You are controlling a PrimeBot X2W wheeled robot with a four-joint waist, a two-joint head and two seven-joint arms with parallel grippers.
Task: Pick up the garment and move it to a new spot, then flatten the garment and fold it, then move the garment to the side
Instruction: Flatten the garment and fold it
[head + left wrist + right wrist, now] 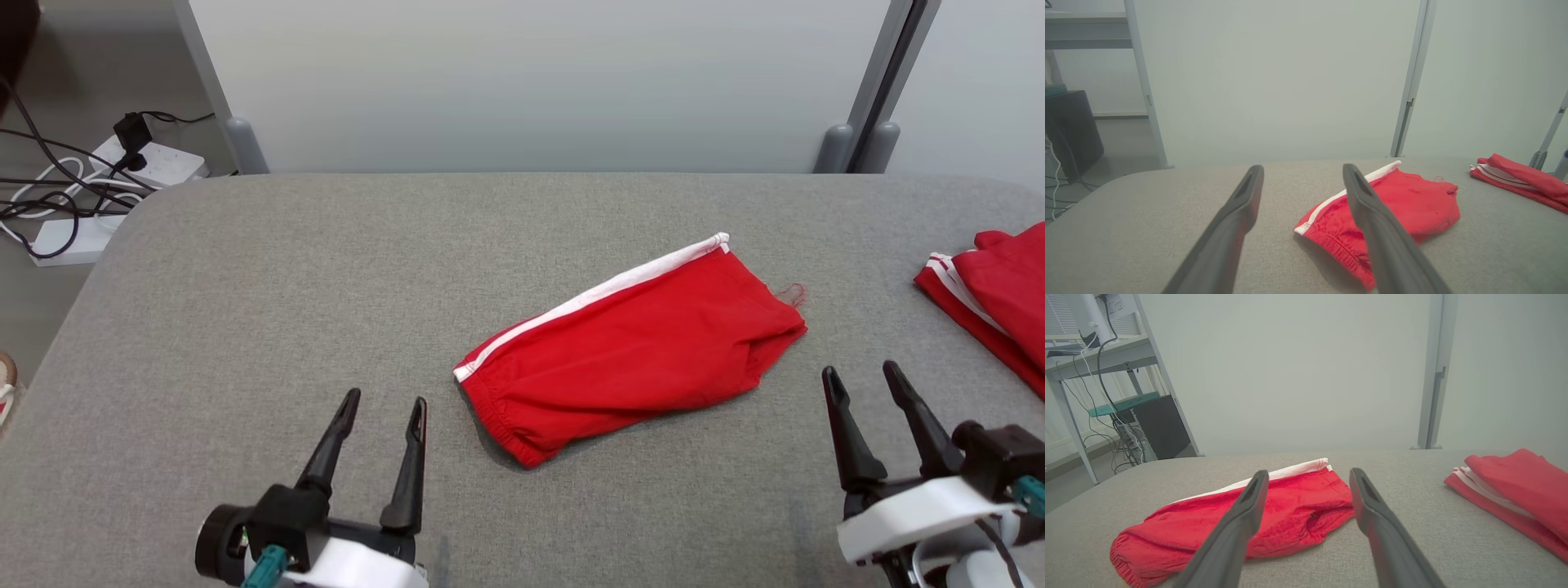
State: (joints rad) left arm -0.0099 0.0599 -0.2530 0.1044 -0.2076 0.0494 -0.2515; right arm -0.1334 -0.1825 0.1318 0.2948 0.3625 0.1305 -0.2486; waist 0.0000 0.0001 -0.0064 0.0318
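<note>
My left hand (pixel 386 398) and right hand (pixel 860 369) stand wide open, empty. If I pinch just one layer of the garment (pixel 637 343) — it might unfold.

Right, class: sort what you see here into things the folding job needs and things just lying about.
Job: red shorts mid-table; left gripper, open; right gripper, open; grey table.
Lying about: second red garment at the table's right edge; power strips and cables on the floor.

Bright, even light, soft faint shadows, no glare, wrist views softer, slightly hazy.
</note>
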